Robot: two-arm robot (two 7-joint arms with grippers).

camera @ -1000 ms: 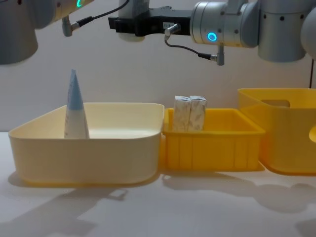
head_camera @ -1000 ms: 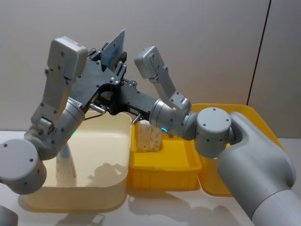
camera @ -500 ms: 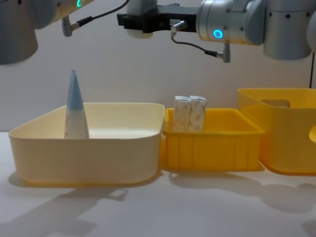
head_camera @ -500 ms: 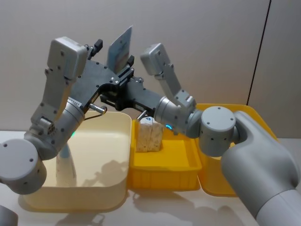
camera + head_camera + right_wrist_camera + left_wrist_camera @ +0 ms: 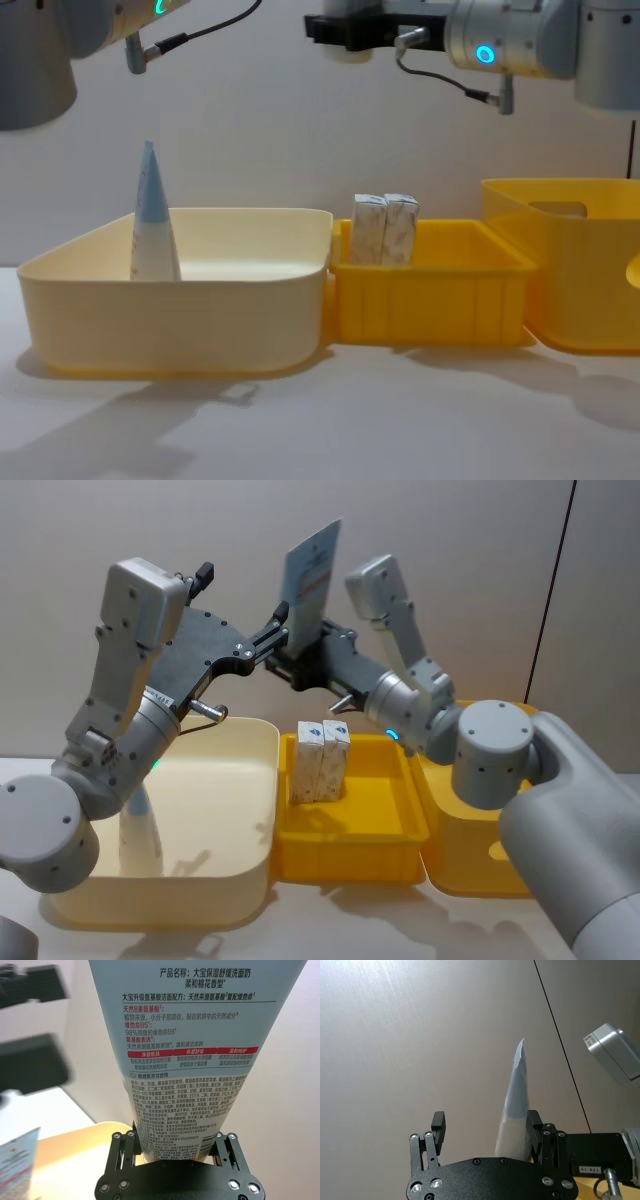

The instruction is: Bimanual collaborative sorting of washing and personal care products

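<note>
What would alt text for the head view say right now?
The right gripper holds a pale-blue tube upright, high above the bins, with the open left gripper beside it. Below, two white packs stand in the small yellow bin.

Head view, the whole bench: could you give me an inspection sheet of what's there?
Surface: white table, bare in front of the bins.
Job's things: held tube raised high; second tube upright in the cream bin; two white packs upright in the small yellow bin; big yellow bin to the right.
Clutter: nothing seen.
Grippers: right gripper shut on the held tube's base; left gripper open beside it.
Cables: black cable looping under the right arm, another on the left arm.
Surroundings: grey wall with a dark vertical seam.
</note>
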